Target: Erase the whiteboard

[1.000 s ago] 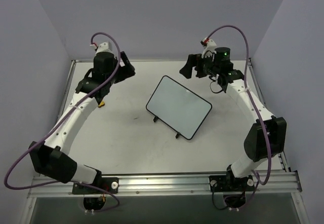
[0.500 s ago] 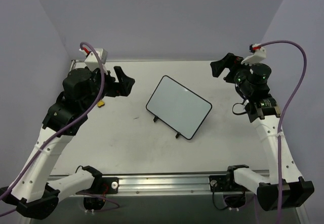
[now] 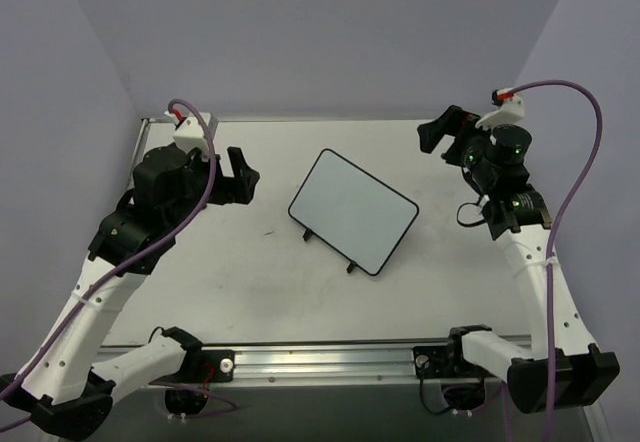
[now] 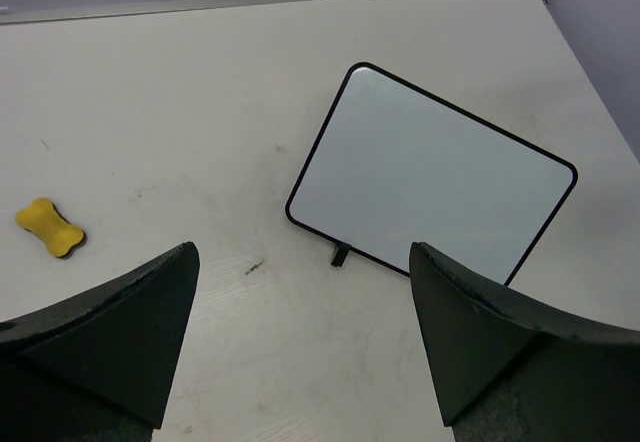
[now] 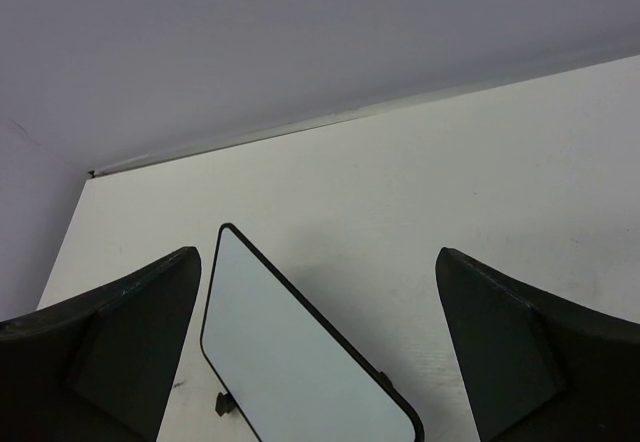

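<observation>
We are holding both hands wide open and empty; the left hand (image 3: 243, 174) is hovering left of the whiteboard (image 3: 352, 212), the right hand (image 3: 441, 130) beyond its far right corner, neither touching it. The whiteboard is standing mid-table (image 3: 250, 272), leaning back and skewed, likely so both wrist cameras are getting a plain look at it. We are seeing no writing on it, so the job is probably done. The yellow eraser (image 4: 50, 228) is lying well apart on the left; the overhead view is hiding it behind our left arm, and the right wrist view is cutting off the board's near edge.
</observation>
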### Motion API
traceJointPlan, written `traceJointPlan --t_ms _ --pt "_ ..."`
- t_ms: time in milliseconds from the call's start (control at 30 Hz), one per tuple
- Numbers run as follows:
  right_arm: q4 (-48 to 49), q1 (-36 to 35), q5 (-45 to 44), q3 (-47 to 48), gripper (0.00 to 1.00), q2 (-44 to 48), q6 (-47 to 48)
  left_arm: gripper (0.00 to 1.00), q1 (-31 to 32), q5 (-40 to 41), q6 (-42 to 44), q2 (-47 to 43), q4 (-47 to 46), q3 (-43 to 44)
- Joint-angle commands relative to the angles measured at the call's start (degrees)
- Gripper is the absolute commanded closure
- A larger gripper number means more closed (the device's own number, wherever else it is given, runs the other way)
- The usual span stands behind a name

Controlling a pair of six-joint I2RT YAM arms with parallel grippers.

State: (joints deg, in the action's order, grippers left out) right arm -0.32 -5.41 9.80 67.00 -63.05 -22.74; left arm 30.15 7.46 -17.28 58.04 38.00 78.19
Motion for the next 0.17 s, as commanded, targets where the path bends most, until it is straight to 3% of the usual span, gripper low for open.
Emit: traceJointPlan --t_ms 0,133 --pt "1.98 -0.48 -0.49 -0.29 0.0 -0.24 0.07 0.06 -0.27 1.85 1.28 -1.79 -0.91 -0.41" --pt "2.95 -0.48 -0.48 -1.17 0.0 0.55 0.24 0.06 -0.53 1.33 1.37 -1.53 -1.44 -0.67"
